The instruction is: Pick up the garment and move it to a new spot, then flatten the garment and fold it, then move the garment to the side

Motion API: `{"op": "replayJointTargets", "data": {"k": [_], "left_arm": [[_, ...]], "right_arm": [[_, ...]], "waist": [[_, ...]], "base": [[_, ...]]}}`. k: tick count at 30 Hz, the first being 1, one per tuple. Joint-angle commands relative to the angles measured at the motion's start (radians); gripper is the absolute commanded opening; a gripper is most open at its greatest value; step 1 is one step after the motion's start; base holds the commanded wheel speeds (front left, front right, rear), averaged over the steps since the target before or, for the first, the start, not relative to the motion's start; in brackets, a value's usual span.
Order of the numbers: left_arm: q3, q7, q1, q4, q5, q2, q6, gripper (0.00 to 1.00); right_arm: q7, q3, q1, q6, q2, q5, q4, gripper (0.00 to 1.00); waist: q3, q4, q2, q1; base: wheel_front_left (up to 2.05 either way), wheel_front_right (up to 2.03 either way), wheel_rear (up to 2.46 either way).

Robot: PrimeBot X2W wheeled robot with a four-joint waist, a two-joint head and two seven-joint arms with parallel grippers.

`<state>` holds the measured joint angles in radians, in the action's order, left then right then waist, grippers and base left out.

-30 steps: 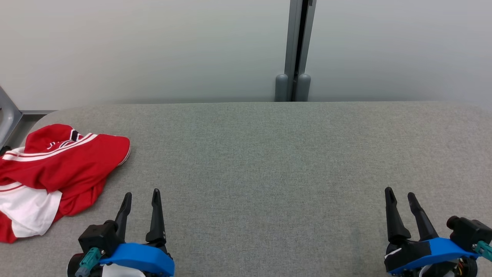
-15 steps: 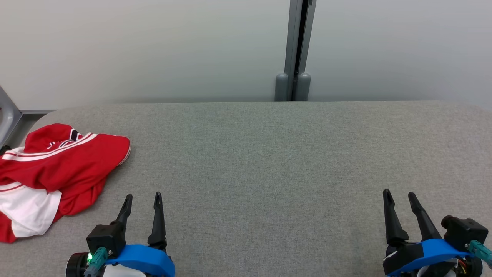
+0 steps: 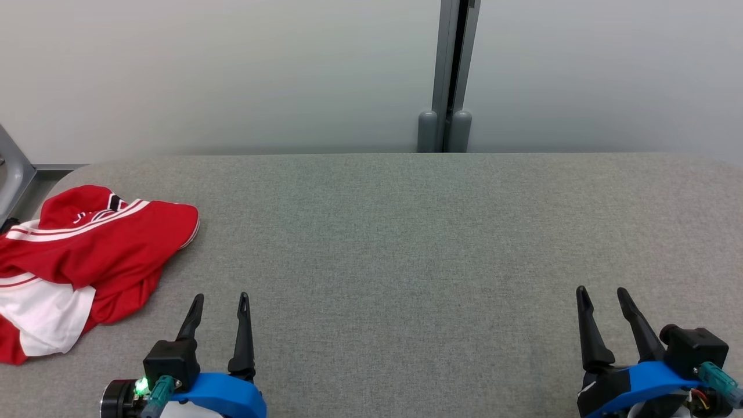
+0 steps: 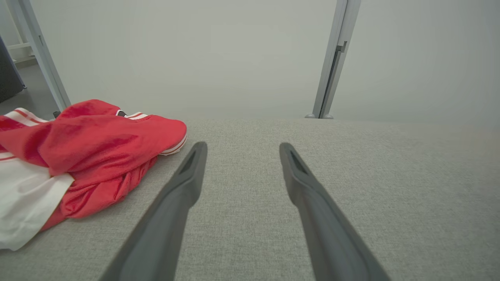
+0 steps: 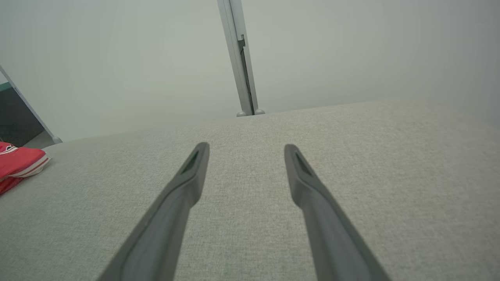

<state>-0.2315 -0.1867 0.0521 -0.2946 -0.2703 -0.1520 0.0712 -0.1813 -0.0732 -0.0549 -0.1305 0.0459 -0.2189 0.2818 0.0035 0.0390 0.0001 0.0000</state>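
A crumpled red garment (image 3: 98, 255) with white stripes and a white panel lies at the far left of the grey cloth-covered table (image 3: 406, 232). The left wrist view has the garment (image 4: 90, 152) at its left, and a corner of the garment (image 5: 19, 162) reaches into the right wrist view's left edge. My left gripper (image 3: 220, 299) is open at the lower left, just right of the garment and apart from it, empty. Far away at the lower right, my right gripper (image 3: 601, 292) stands open and empty above bare cloth.
A pale wall runs behind the table, with a grey vertical post (image 3: 447, 75) at the centre back. A grey metal frame leg (image 3: 11, 168) stands past the table's left end. The table's far edge curves down at the left corner.
Both grippers have held their places. The left one has only turned a little. The garment lies as before.
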Motion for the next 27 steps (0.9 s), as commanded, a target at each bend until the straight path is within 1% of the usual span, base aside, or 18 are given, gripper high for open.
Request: {"op": "replayJointTargets", "data": {"k": [1,5,18,22,27], "left_arm": [[-0.003,-0.005,-0.002,0.001,0.017,-0.006,0.008,1.0],[-0.01,-0.003,-0.004,0.002,0.026,-0.007,0.007,1.0],[-0.019,0.003,0.002,0.0,0.007,-0.012,0.007,1.0],[-0.023,0.0,0.007,-0.002,0.017,-0.017,0.015,1.0],[-0.025,-0.004,0.011,0.006,0.016,-0.024,0.016,1.0]], "right_arm": [[-0.007,0.0,0.004,0.0,0.008,0.019,-0.001,1.0],[-0.012,0.0,0.007,0.0,0.008,0.039,-0.002,1.0],[-0.014,-0.007,0.009,0.0,0.007,0.029,0.004,1.0],[-0.014,-0.008,0.022,0.0,0.007,0.029,0.003,1.0],[-0.009,-0.002,0.029,0.0,0.007,0.032,0.0,1.0]], "waist": [[-0.001,0.0,-0.0001,0.0],[-0.002,0.001,-0.0001,0.0],[-0.005,0.006,-0.0001,0.0],[-0.009,0.037,-0.0001,0.0],[-0.007,0.112,-0.0001,0.0]], "base": [[0.0,0.0,0.0],[0.0,0.0,0.0],[0.0,0.0,0.0],[0.0,0.0,0.0],[0.0,0.0,0.0]]}}
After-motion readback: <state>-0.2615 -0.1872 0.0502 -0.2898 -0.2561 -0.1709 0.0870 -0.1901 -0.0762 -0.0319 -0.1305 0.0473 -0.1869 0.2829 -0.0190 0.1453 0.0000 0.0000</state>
